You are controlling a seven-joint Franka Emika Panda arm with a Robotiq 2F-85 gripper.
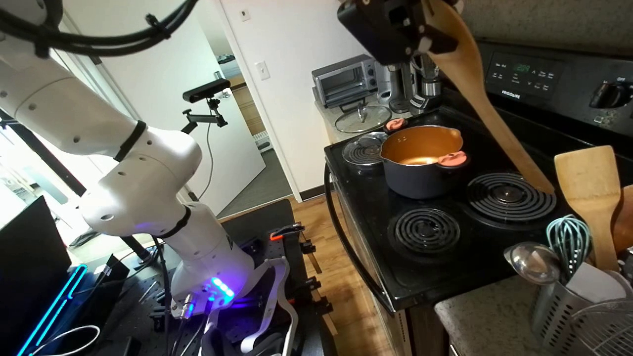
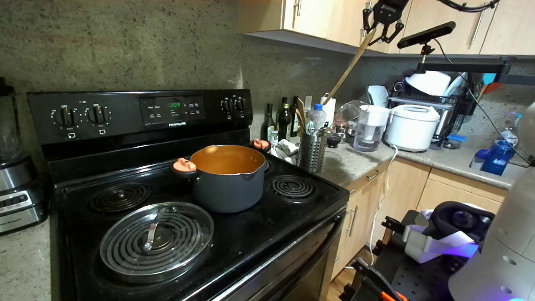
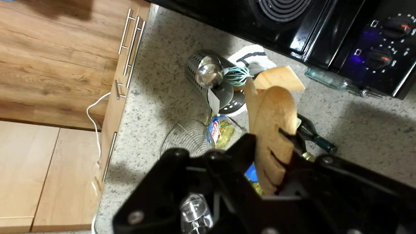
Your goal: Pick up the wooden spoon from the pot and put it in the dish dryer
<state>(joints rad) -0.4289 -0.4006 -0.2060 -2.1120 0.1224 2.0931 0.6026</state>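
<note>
My gripper (image 1: 431,40) is shut on the notched head of the wooden spoon (image 1: 470,84), high above the counter. The gripper also shows in an exterior view (image 2: 372,37) and the wrist view (image 3: 268,148). The spoon's long handle slants down, its lower end free in the air, in both exterior views (image 2: 349,69). In the wrist view the spoon (image 3: 274,110) points toward the utensil holder (image 3: 194,70), a perforated metal caddy holding a ladle, teal whisk and wooden spatula. The caddy (image 1: 559,314) stands beside the stove (image 2: 312,156). The pot (image 1: 418,173) sits on the stove, its orange inside visible.
Dark bottles (image 2: 284,119) stand behind the caddy. A wire strainer (image 3: 185,135) and a clear pitcher (image 2: 368,129) are on the counter near it. A glass lid (image 2: 156,242) lies on a burner. Upper cabinets (image 2: 311,19) hang behind the gripper in an exterior view.
</note>
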